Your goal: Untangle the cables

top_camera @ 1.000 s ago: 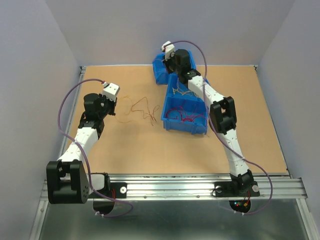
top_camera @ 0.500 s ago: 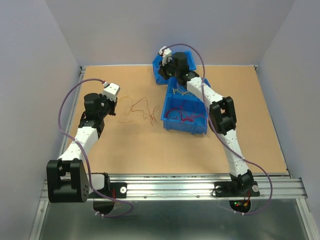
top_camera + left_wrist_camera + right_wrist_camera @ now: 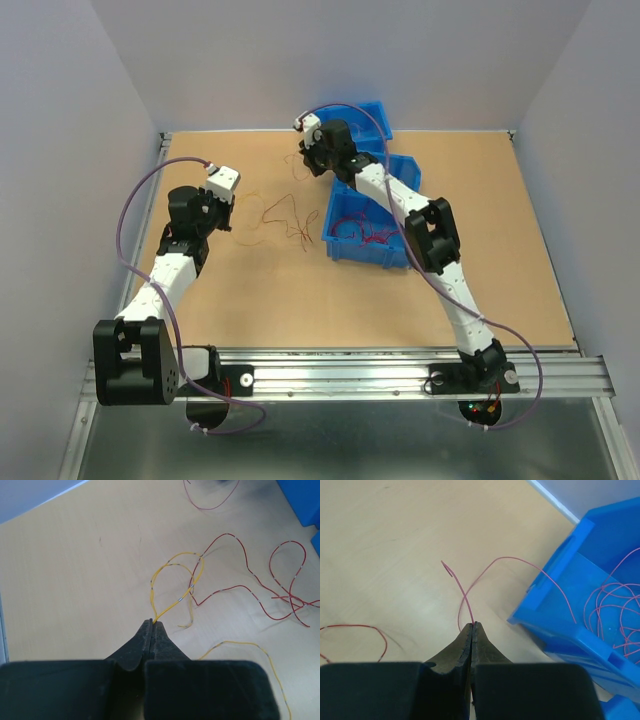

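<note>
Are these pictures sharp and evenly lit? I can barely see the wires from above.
Top external view: soft, even light, faint shadows; the cables show only as hairlines. Left wrist view: yellow wire crisp, left gripper a dark mass. Right wrist view: red wire sharp, blue bin free of glare.

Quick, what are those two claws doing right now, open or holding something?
Left gripper: closed, pinching a yellow cable.
Right gripper: closed, pinching a red cable.

Bright, even light, faint soft shadows beside the cables (image 3: pixel 152 587), sharp focus throughout.
</note>
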